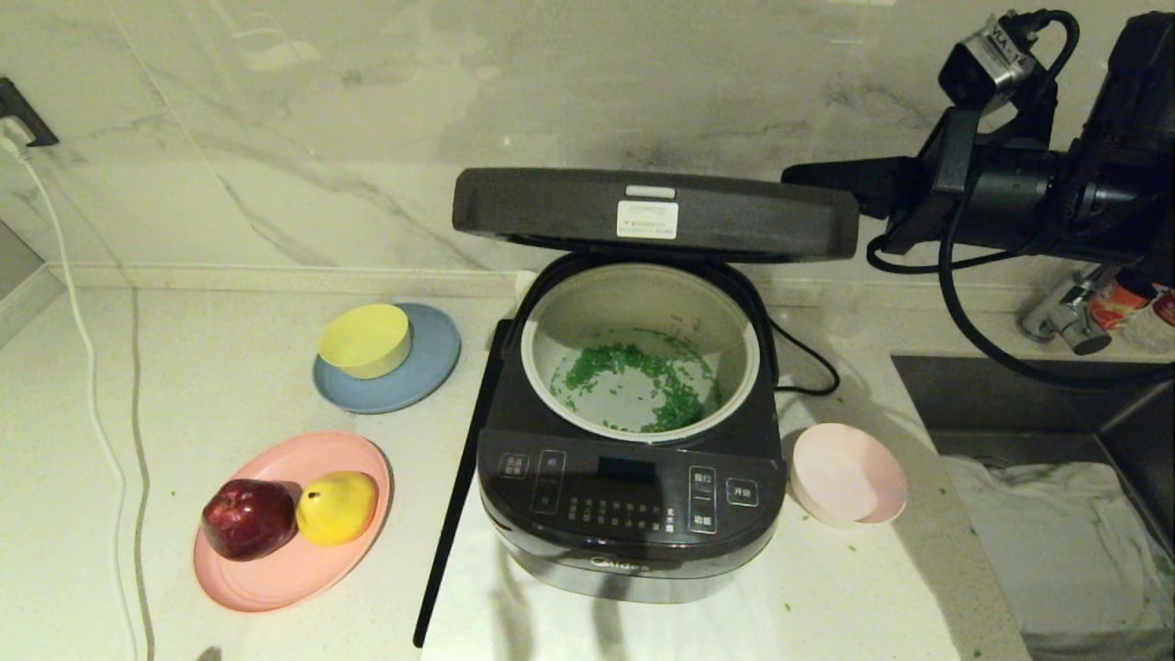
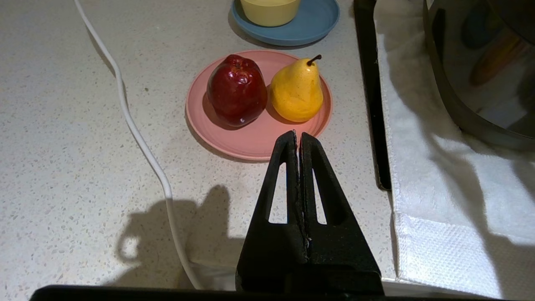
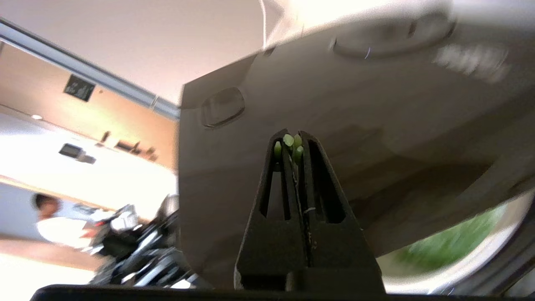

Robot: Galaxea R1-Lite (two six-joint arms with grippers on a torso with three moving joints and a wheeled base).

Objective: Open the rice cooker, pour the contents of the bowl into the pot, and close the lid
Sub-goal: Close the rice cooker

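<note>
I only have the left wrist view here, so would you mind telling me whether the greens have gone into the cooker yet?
Observer: Yes, the green bits lie in the pot, and the pale pink bowl sits empty on the counter to the cooker's right.
Operator: Thank you. Is the lid down?
Observer: No, the lid stands raised above the pot.
Operator: And where is the right gripper?
Observer: The right gripper is up at the lid's right edge, facing its outer shell, fingers shut.
Operator: Is it carrying anything?
Observer: Only a few green bits stuck at its fingertips.
</note>
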